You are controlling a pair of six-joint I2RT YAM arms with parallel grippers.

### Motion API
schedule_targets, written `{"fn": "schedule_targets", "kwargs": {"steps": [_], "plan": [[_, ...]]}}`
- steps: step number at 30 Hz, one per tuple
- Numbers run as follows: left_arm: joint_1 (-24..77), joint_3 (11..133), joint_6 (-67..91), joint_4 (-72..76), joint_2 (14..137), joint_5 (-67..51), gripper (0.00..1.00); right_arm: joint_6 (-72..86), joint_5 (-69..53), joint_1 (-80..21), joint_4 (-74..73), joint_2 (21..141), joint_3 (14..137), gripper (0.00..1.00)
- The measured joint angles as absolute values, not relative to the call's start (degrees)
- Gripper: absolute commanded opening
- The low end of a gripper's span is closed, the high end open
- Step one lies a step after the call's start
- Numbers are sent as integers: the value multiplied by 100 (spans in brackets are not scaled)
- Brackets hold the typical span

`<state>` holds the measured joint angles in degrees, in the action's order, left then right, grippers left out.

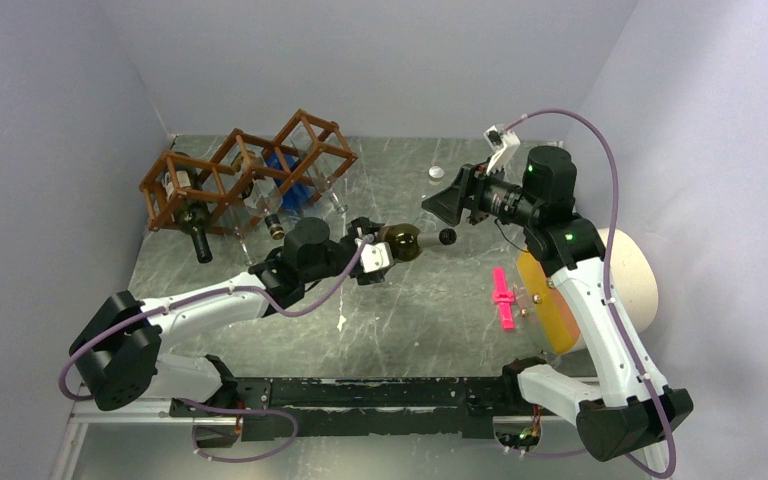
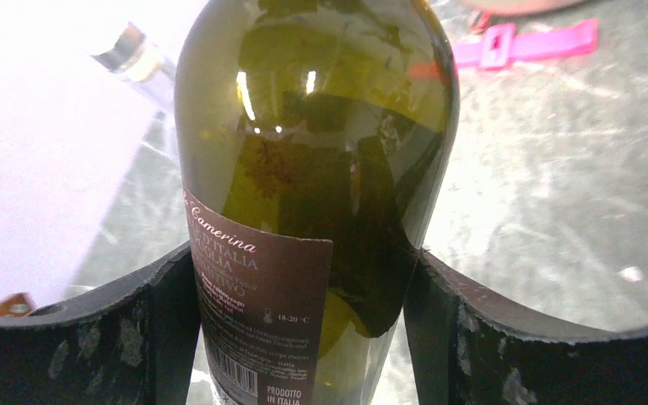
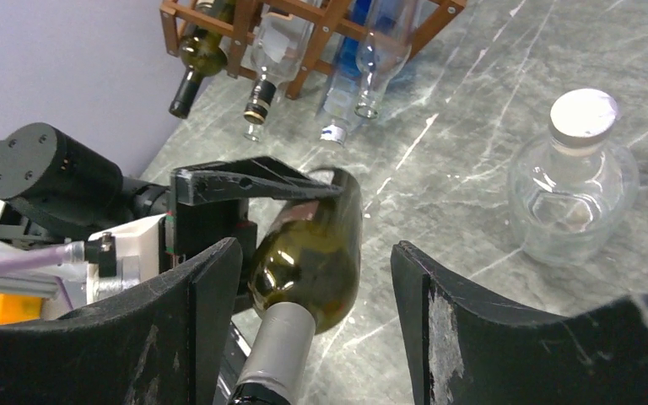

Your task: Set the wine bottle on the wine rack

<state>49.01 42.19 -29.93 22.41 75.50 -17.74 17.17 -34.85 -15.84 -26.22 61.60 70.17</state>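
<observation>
The left tool (image 1: 375, 252) was clamped on the bottle (image 2: 304, 126) at its label, holding it tilted, neck up, over the worktop (image 1: 410, 320) between the arms. Smooth glass gripped by one tool alone might have pivoted or slid out. The right tool (image 3: 316, 261) stood wide around the neck, not touching; swinging away early could have clipped it. Farther off, the rack (image 1: 245, 175) held other bottles (image 3: 261, 93) whose necks stuck out, easy to knock

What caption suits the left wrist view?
Left gripper clamped on a green wine bottle; pink clip on the table behind.
</observation>
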Motion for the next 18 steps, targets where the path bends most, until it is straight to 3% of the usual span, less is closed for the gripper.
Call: {"fn": "schedule_targets", "kwargs": {"steps": [18], "plan": [[5223, 4727, -6248, 2056, 7754, -274, 7, 849, -2862, -1920, -4213, 6289, 7131, 68]]}}
